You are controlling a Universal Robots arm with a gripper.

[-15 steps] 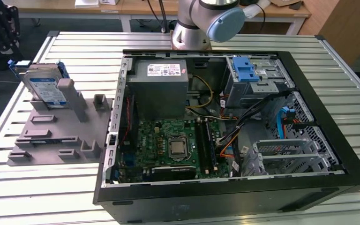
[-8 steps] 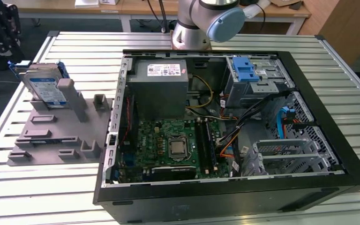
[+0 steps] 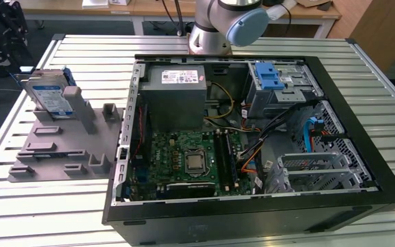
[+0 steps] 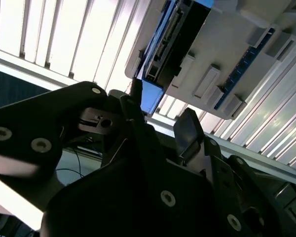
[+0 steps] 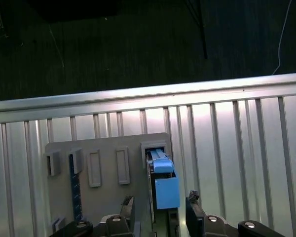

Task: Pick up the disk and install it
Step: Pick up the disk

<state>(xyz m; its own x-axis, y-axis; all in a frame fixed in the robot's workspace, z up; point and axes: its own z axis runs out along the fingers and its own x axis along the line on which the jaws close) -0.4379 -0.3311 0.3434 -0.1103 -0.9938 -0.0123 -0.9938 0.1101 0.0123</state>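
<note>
The disk [image 3: 50,98] stands on edge in a grey slotted holder [image 3: 60,149] on the slatted table, at the exterior view's left. It is silver with a white-and-blue label and a blue frame. In the first wrist view the disk [image 5: 163,185] shows edge-on in the holder [image 5: 108,148]. My gripper [image 5: 160,207] is open, and one black finger [image 5: 128,205] shows on each side of the blue frame. The second wrist view shows the gripper [image 4: 160,118] close to the disk [image 4: 170,44] and the holder [image 4: 222,54]. I cannot tell whether the fingers touch the disk.
An open black computer case [image 3: 362,128] lies on the table at the exterior view's right. Inside are a grey power supply [image 3: 177,95], a green motherboard [image 3: 191,159] and a drive cage with a blue latch [image 3: 273,77]. The arm's base [image 3: 211,31] stands behind the case.
</note>
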